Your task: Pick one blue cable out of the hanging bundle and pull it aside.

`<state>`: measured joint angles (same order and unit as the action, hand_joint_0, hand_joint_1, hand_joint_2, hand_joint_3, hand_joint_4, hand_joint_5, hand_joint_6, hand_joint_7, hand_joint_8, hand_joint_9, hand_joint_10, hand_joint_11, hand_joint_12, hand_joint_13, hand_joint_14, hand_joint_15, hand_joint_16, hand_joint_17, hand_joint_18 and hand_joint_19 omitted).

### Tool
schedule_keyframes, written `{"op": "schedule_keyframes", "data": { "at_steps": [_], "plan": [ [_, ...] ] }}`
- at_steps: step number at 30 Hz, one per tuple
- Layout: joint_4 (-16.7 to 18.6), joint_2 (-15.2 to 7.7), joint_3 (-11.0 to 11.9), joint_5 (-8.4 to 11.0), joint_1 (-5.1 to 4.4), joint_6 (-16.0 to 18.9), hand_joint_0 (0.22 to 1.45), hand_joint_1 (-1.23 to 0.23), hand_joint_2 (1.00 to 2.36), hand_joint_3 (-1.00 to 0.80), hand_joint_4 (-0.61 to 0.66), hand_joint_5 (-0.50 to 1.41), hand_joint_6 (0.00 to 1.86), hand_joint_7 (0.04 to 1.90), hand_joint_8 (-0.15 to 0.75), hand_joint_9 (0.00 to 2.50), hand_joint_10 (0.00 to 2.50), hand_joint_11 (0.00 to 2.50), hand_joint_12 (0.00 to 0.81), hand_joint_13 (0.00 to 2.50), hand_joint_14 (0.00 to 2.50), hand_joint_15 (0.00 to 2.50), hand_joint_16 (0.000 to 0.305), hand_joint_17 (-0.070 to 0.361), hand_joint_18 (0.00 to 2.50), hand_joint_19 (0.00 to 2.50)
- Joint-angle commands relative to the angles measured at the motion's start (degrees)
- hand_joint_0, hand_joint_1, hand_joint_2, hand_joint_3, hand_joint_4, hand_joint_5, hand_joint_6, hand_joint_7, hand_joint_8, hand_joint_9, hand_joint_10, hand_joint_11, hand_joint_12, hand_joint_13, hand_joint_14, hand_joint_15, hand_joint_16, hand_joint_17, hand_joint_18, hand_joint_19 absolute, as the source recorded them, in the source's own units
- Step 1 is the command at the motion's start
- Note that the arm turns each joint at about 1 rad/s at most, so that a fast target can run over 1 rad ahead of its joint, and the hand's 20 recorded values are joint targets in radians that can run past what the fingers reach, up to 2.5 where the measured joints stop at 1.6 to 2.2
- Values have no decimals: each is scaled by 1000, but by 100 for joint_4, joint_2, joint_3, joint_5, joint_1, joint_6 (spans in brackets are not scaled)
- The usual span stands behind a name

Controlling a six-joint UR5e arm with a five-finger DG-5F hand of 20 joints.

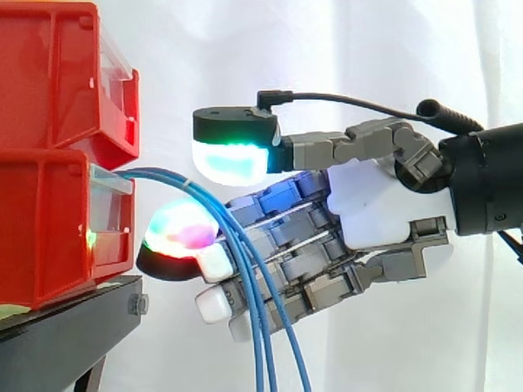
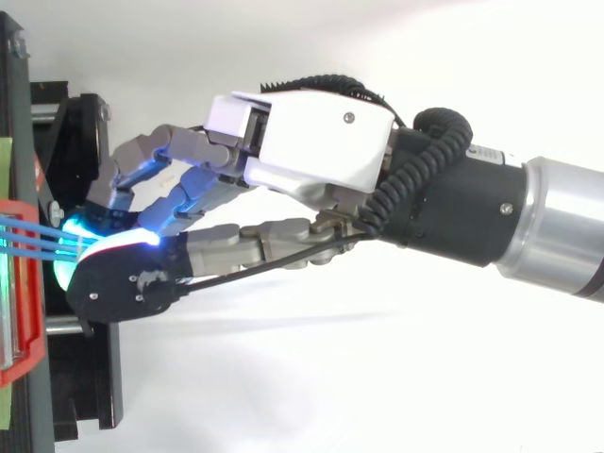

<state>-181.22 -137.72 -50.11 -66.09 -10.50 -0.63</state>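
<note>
Several thin blue cables (image 1: pixel 245 269) leave the lower red bin (image 1: pixel 41 237) and arc down together as a hanging bundle. My hand (image 1: pixel 368 212) reaches in from the right with its fingers stretched nearly straight toward the bin. In the side view the bundle crosses in front of those fingers, just right of a fingertip pad (image 1: pixel 181 233) glowing magenta and green. The thumb's pad (image 1: pixel 233 157), glowing green and cyan, hovers above the cables with a gap. From above, the blue cables (image 2: pixel 33 241) run into the space between the thumb and fingers of the hand (image 2: pixel 311 142). Nothing is pinched.
A second red bin (image 1: pixel 49 73) is stacked on the lower one, both on a black stand (image 1: pixel 65 327) at the left. A white curtain hangs behind. Room lies below and to the right of the bundle.
</note>
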Motion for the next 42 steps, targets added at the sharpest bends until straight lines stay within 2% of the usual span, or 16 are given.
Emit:
{"op": "schedule_keyframes", "data": {
  "at_steps": [1, 11, 15, 16, 19, 20, 23, 27, 28, 29, 32, 35, 37, 42],
  "plan": [
    [-133, 0, 63, -26, 4, 2, 585, -631, 1020, -147, 86, -182, 949, 701, 253, 835, 17, 569, 259, 787, 20, 443, 46, 103, 572, 388],
    [-388, 0, 239, -26, 4, 19, 643, -741, 1020, -57, -58, -177, 980, 729, 254, 922, 22, 661, 255, 848, 19, 472, 47, 105, 624, 376],
    [-485, 9, 256, -35, 4, 37, 692, -788, 1025, -87, -139, -175, 981, 843, 244, 959, 20, 703, 245, 861, 21, 495, 44, 100, 635, 381],
    [-502, 0, 265, -35, 4, 37, 721, -817, 1024, -152, -135, -177, 984, 914, 231, 970, 20, 713, 241, 863, 21, 496, 44, 99, 636, 380],
    [-511, 0, 256, -44, 4, 45, 746, -835, 1018, -283, -127, -174, 989, 827, 224, 976, 22, 716, 236, 873, 22, 493, 44, 98, 643, 380],
    [-511, 0, 265, -35, 4, 45, 745, -853, 1010, -393, -108, -171, 981, 851, 223, 985, 20, 710, 235, 874, 21, 488, 43, 98, 653, 368],
    [-511, 0, 256, -35, 4, 45, 701, -846, 1000, -500, -40, -166, 973, 808, 226, 995, 23, 715, 233, 879, 21, 493, 43, 97, 657, 372],
    [-520, 0, 256, -35, 4, 45, 597, -780, 1000, -500, 42, -151, 952, 711, 237, 1005, 23, 680, 238, 884, 21, 498, 44, 98, 654, 394],
    [-520, 0, 256, -35, 4, 45, 548, -715, 1000, -500, 60, -149, 913, 783, 245, 1006, 22, 668, 245, 892, 22, 497, 45, 102, 663, 394],
    [-520, 0, 256, -35, 4, 45, 526, -653, 1000, -500, 72, -147, 913, 761, 256, 1007, 21, 655, 255, 896, 20, 493, 46, 105, 670, 407],
    [-520, 0, 256, -44, 4, 45, 508, -529, 1000, -500, 92, -148, 902, 767, 263, 1019, 22, 653, 267, 903, 22, 489, 48, 109, 682, 414],
    [-520, 0, 256, -44, 22, 45, 522, -468, 1000, -500, 84, -149, 892, 760, 260, 1018, 21, 646, 266, 906, 20, 492, 48, 108, 675, 424],
    [-520, 0, 256, -53, 22, 45, 566, -521, 1008, -410, 65, -150, 890, 808, 253, 1013, 23, 644, 258, 897, 20, 499, 46, 103, 658, 439],
    [-546, 0, 256, -61, 31, 45, 582, -637, 1018, -223, 40, -157, 916, 847, 255, 987, 20, 653, 260, 889, 21, 501, 46, 103, 659, 423]
  ]
}}
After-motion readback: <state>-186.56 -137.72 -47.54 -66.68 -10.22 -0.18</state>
